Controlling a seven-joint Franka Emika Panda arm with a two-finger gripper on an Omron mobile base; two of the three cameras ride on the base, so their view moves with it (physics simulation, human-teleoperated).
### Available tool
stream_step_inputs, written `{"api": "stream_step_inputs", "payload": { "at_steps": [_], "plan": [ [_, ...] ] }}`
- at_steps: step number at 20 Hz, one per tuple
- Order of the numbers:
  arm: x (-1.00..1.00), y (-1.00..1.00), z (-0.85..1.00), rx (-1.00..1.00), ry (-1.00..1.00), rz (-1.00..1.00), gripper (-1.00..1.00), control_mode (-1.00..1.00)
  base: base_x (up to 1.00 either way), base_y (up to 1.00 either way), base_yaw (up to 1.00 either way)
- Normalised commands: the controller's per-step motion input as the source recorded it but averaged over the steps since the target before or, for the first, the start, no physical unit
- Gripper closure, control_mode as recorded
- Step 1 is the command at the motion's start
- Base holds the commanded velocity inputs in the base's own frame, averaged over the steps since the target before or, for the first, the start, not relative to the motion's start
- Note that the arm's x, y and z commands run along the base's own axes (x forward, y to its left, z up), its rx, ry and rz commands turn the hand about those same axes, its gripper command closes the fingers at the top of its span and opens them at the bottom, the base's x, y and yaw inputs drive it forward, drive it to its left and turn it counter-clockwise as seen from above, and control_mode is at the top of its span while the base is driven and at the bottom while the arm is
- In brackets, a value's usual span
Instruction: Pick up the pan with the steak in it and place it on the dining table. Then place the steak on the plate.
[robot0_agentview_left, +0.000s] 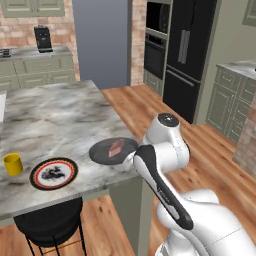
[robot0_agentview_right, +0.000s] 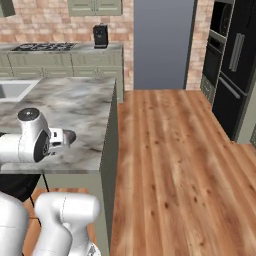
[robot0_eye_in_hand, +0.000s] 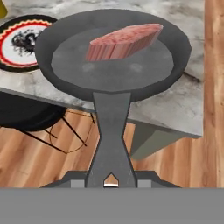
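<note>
The dark grey pan (robot0_eye_in_hand: 114, 57) has its handle (robot0_eye_in_hand: 111, 140) running down between my fingertips, and my gripper (robot0_eye_in_hand: 111, 183) is shut on it. The reddish-pink steak (robot0_eye_in_hand: 124, 40) lies flat in the pan, toward its far side. In the left base view the pan (robot0_agentview_left: 106, 152) with the steak (robot0_agentview_left: 116, 148) is at the near right corner of the marbled dining table (robot0_agentview_left: 50, 115), partly past the edge. Whether it rests on the top or hovers just above it is unclear. The red-rimmed plate (robot0_agentview_left: 53, 173) lies on the table left of the pan, also seen as plate (robot0_eye_in_hand: 19, 41).
A yellow cup (robot0_agentview_left: 13, 164) stands left of the plate. A black stool (robot0_agentview_left: 50, 222) sits under the table's near edge. Wooden floor (robot0_agentview_right: 170, 165) stretches to the right of the table, with dark ovens and a fridge (robot0_agentview_left: 187, 55) beyond.
</note>
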Motion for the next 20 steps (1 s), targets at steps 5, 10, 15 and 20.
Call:
{"api": "stream_step_inputs", "payload": {
  "at_steps": [5, 10, 15, 20],
  "plan": [
    [0.52, 0.06, -0.37, 0.00, -0.03, -0.03, 1.00, -1.00, 0.00, 0.00, 0.00],
    [0.46, 0.11, -0.43, 0.00, -0.06, -0.02, 1.00, -1.00, 0.00, 0.00, 0.00],
    [0.33, 0.12, -0.34, -0.01, -0.08, -0.03, 1.00, -1.00, 0.00, 0.00, 0.00],
    [0.13, 0.22, -0.27, 0.00, -0.03, -0.01, 1.00, -1.00, 0.00, 0.00, 0.00]
  ]
}}
